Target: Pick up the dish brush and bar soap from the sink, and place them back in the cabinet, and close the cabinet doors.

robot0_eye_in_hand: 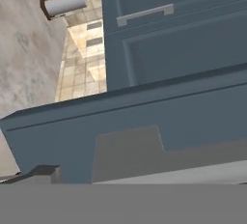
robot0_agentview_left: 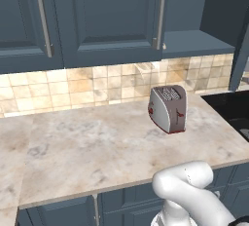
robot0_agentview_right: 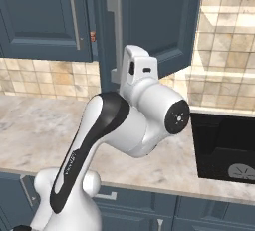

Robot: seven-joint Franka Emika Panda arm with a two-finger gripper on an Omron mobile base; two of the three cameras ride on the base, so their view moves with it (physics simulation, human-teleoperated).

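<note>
While one red-and-silver toaster (robot0_agentview_left: 168,108) stands on the beige marble counter (robot0_agentview_left: 87,142), one black recessed sink (robot0_agentview_right: 224,148) lies beside it; the claw is released, grasping nothing.

Both base views look forward and down from behind the arm, sharing the marble surface (robot0_agentview_left: 97,142), the cabinet doors (robot0_agentview_left: 109,15) and the sink (robot0_agentview_right: 224,150). The hand view sits rolled, close against a cabinet door.
</note>
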